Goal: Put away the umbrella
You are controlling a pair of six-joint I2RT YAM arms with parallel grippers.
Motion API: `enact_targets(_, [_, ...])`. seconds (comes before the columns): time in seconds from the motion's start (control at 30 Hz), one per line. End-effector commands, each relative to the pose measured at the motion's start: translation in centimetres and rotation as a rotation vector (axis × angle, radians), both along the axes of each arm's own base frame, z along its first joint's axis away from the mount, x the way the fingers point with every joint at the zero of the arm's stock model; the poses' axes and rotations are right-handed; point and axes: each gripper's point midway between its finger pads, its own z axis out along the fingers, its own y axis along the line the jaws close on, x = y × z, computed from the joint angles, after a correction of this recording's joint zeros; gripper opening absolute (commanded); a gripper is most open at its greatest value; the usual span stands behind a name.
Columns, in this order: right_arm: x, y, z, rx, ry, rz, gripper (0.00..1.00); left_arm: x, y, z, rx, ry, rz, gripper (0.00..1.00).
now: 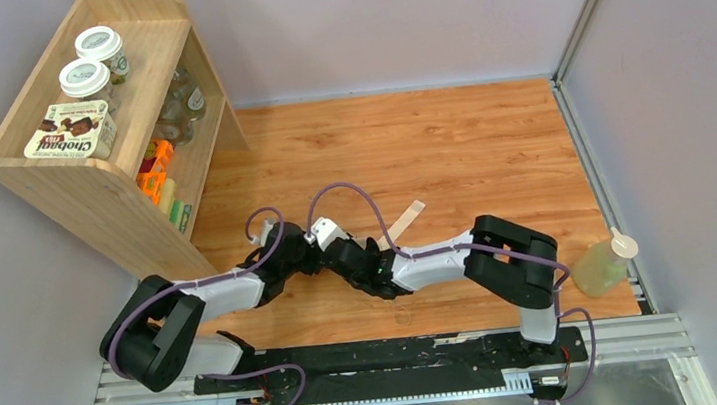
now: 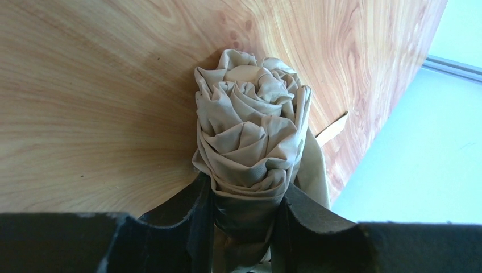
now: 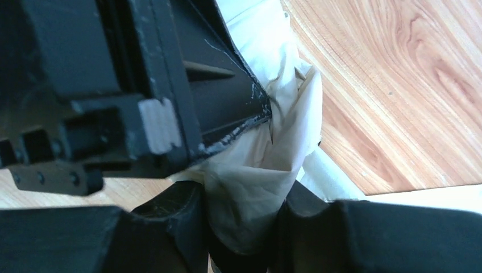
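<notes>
The umbrella [image 2: 250, 136] is a rolled, bunched bundle of pale beige fabric, its folded end pointing away from the camera above the wooden table [image 2: 85, 114]. My left gripper [image 2: 244, 196] is shut on the umbrella, with one finger on each side of the bundle. My right gripper [image 3: 244, 202] is shut on a fold of the same fabric [image 3: 256, 187], right beside the left gripper's black body [image 3: 142, 85]. In the top view both grippers [image 1: 312, 256] [image 1: 342, 256] meet at the table's middle and hide most of the umbrella. Its separate beige sleeve lies flat on the table. The handle and shaft are hidden.
A wooden shelf [image 1: 102, 189] stands at the back left with two white-lidded jars [image 1: 85, 78] and a Chobani box [image 1: 70, 130] on top and more jars and packets inside. A bottle of yellowish liquid [image 1: 603, 267] stands at the table's right edge. Grey walls surround the table.
</notes>
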Motion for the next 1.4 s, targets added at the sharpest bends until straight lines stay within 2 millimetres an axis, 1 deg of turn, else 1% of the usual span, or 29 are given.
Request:
enact_targets(0.0, [-3.1,-5.4,-8.3,-0.055,0.286,-0.011,0.00,-7.6,3.9,-5.9,0.225,0.297,-0.072,0.06])
enact_targets(0.03, [-3.9,-5.0,-8.6,-0.010,0.344,0.034,0.00,-7.4,4.2,-5.3,0.238,0.279,-0.069,0.15])
enact_targets(0.07, [-4.6,-4.9,-8.8,0.024,0.405,0.069,0.00,-6.8,4.0,-4.4,0.247,0.241,-0.084,0.20])
enact_targets(0.1, [-5.4,-4.5,-9.0,0.065,0.483,0.112,0.00,-6.4,4.4,-3.4,0.264,0.208,-0.072,0.35])
enact_targets(0.13, [-5.9,-4.3,-9.0,0.101,0.539,0.139,0.00,-6.1,4.6,-2.7,0.280,0.185,-0.073,0.42])
enact_targets(0.17, [-6.3,-4.1,-8.8,0.146,0.601,0.164,0.00,-5.5,4.9,-1.3,0.278,0.134,-0.056,0.55])
enact_targets(0.2, [-6.6,-4.0,-8.7,0.197,0.656,0.181,0.00,-5.1,5.1,-0.5,0.286,0.103,-0.060,0.60])
enact_targets(0.23, [-7.0,-3.9,-8.3,0.253,0.720,0.190,0.00,-4.9,5.5,0.7,0.279,0.070,-0.046,0.72])
enact_targets(0.27, [-7.1,-3.8,-7.8,0.312,0.779,0.204,0.00,-4.6,5.5,1.5,0.278,0.044,-0.051,0.75])
enact_targets(0.33, [-7.4,-3.8,-7.0,0.401,0.882,0.212,0.00,-4.2,6.0,3.6,0.253,-0.009,-0.036,0.75])
enact_targets(0.43, [-7.2,-4.2,-6.8,0.487,1.018,0.181,0.00,-3.7,6.5,6.1,0.191,-0.077,-0.017,0.75])
enact_targets(0.47, [-7.5,-4.3,-6.8,0.515,1.071,0.193,0.00,-3.6,6.2,7.1,0.171,-0.102,-0.029,0.75])
enact_targets(0.5, [-7.3,-4.4,-6.8,0.533,1.096,0.177,0.00,-3.4,6.1,7.5,0.157,-0.110,-0.027,0.75])
enact_targets(0.63, [-6.7,-5.0,-7.6,0.573,1.164,0.146,0.00,-2.3,4.0,9.4,0.058,-0.152,-0.077,0.76])
enact_targets(0.67, [-6.7,-5.0,-7.6,0.586,1.181,0.148,0.00,-2.1,3.4,9.1,0.049,-0.139,-0.092,0.76])
enact_targets(0.7, [-6.5,-5.1,-7.8,0.593,1.185,0.142,0.00,-1.8,3.1,9.4,0.041,-0.142,-0.099,0.76])
enact_targets(0.73, [-6.3,-5.1,-8.0,0.597,1.192,0.133,0.00,-1.5,2.8,8.8,0.044,-0.123,-0.109,0.76])
enact_targets(0.87, [-5.8,-5.0,-8.1,0.607,1.200,0.125,0.00,-0.6,1.5,7.7,0.018,-0.089,-0.131,0.76])
enact_targets(0.9, [-5.7,-4.9,-8.2,0.606,1.199,0.125,0.00,-0.3,1.2,7.8,0.003,-0.098,-0.132,0.76])
enact_targets(0.97, [-5.5,-4.8,-8.1,0.607,1.201,0.129,0.00,0.0,0.9,6.6,0.003,-0.064,-0.129,0.77])
enact_targets(1.0, [-5.5,-4.8,-8.1,0.605,1.202,0.130,0.00,0.3,0.7,6.6,-0.001,-0.068,-0.129,0.77])
enact_targets(1.03, [-5.4,-4.7,-8.1,0.605,1.202,0.130,0.00,0.4,0.5,6.0,0.000,-0.059,-0.133,0.77])
enact_targets(1.07, [-5.5,-4.7,-8.0,0.607,1.206,0.134,0.00,0.8,0.3,6.1,-0.003,-0.074,-0.137,0.77])
enact_targets(1.13, [-5.4,-4.6,-8.1,0.604,1.211,0.133,0.00,1.3,0.0,5.3,0.021,-0.073,-0.153,0.77])
enact_targets(1.2, [-5.4,-4.5,-7.9,0.606,1.220,0.144,0.00,1.4,0.3,3.2,0.069,-0.030,-0.156,0.77])
enact_targets(1.23, [-5.4,-4.5,-8.0,0.600,1.226,0.141,0.00,1.6,0.8,1.8,0.110,-0.013,-0.142,0.77])
enact_targets(1.27, [-5.5,-4.5,-8.0,0.596,1.237,0.147,0.00,1.3,1.1,0.5,0.138,0.019,-0.139,0.77])
enact_targets(1.3, [-5.5,-4.5,-8.1,0.588,1.247,0.146,0.00,1.1,1.8,-1.5,0.180,0.056,-0.127,0.77])
enact_targets(1.37, [-5.6,-4.5,-8.2,0.580,1.262,0.150,0.00,-0.3,2.9,-4.6,0.231,0.136,-0.123,0.77])
